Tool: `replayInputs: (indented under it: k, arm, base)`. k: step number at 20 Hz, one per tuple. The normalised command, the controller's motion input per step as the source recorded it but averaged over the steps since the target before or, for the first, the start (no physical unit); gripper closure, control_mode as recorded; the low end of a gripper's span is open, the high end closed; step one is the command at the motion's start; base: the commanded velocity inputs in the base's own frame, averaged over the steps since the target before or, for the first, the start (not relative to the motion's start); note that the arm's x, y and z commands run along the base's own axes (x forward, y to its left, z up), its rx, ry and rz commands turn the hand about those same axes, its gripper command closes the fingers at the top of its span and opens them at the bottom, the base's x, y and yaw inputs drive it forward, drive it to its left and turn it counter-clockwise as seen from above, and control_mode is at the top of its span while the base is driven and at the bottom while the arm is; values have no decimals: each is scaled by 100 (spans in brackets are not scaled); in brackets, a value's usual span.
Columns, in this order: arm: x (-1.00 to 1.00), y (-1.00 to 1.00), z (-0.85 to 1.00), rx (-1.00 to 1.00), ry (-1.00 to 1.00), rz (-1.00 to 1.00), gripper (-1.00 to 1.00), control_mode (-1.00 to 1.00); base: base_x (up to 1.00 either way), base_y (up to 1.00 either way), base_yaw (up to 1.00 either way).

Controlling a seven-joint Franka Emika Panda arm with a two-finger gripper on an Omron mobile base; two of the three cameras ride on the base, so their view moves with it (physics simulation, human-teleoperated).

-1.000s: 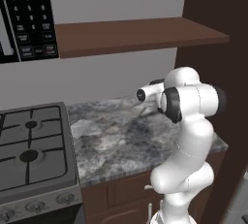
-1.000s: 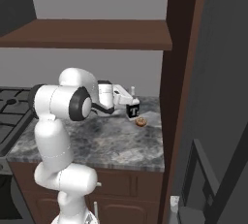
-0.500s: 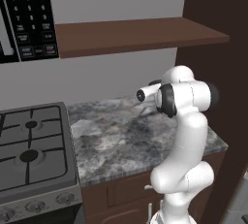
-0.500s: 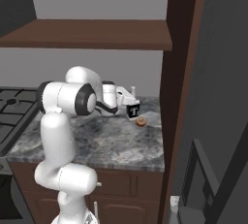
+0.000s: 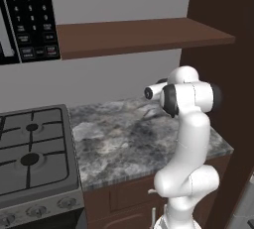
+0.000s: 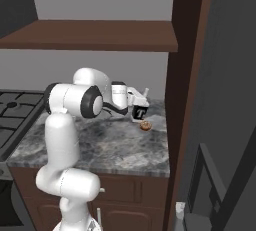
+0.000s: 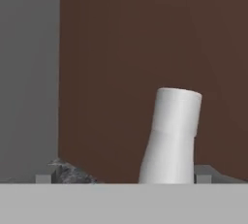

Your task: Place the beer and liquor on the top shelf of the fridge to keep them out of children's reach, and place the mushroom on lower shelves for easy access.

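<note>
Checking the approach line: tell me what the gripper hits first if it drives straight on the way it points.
Most likely the liquor: its white neck and cap stand right ahead of the open gripper, slightly off centre. Behind it is the dark brown cabinet wall. Depth between them is unclear.

One liquor (image 6: 140, 112) bottle is tilted over, between the jaws; its white neck and cap rise close in front of them in the hand view. One mushroom (image 6: 145, 125) lies on the table beside that bottle, below and a little past the jaws. One stove (image 5: 30, 158) sits well off to the jaws' left, with two burners in sight. One brown wall shelf (image 5: 139, 34) runs above the jaws. One microwave keypad (image 5: 27, 17) hangs high to their left.
</note>
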Motion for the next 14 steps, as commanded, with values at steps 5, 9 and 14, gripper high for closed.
replayInputs:
  k: [5, 9, 14]
  arm:
    - [0, -22, -38, 0, 0, 0, 100, -100]
    - [0, -31, -31, 0, 0, 0, 100, -100]
    - [0, -23, -25, 0, 0, 0, 100, -100]
  base:
    - [0, 0, 0]
    - [0, 0, 0]
    - [0, 0, 0]
